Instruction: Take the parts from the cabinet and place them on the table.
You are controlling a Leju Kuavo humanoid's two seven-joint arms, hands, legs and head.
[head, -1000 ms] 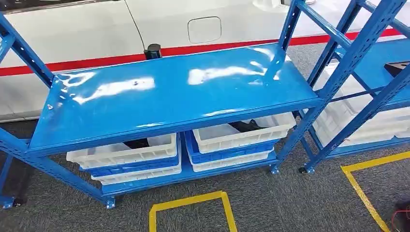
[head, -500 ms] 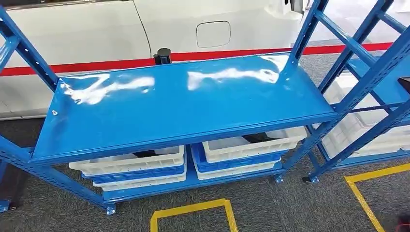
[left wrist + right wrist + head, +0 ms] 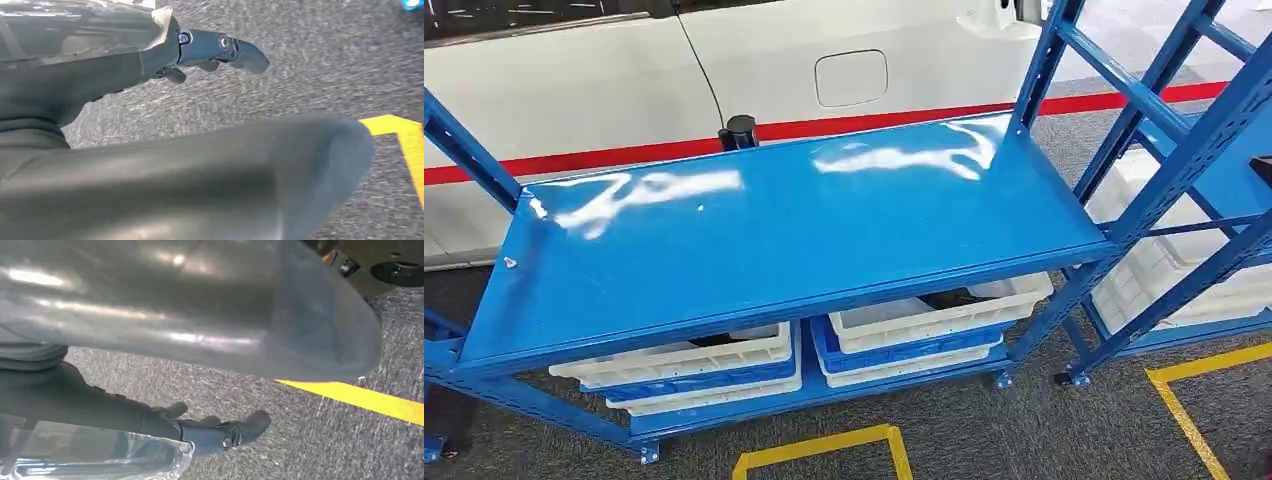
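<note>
The blue cabinet [image 3: 774, 220] stands ahead, its glossy shelf running left to right across the head view, and the parts sit below in white crates [image 3: 924, 325] on the bottom tier — a dark shape [image 3: 944, 298] shows in the right-hand crate, too hidden to tell its long axis or which way it points. The left hand [image 3: 210, 50] hangs over grey carpet [image 3: 310, 65], fingers loosely extended and holding nothing; the right hand [image 3: 215, 432] likewise hangs unladen, fingers slack and apart. The risk I see is the low reach — the shelf overhangs the crates, so an arm going in could knock the shelf edge, or the hand could close on a crate rim instead of a part.
</note>
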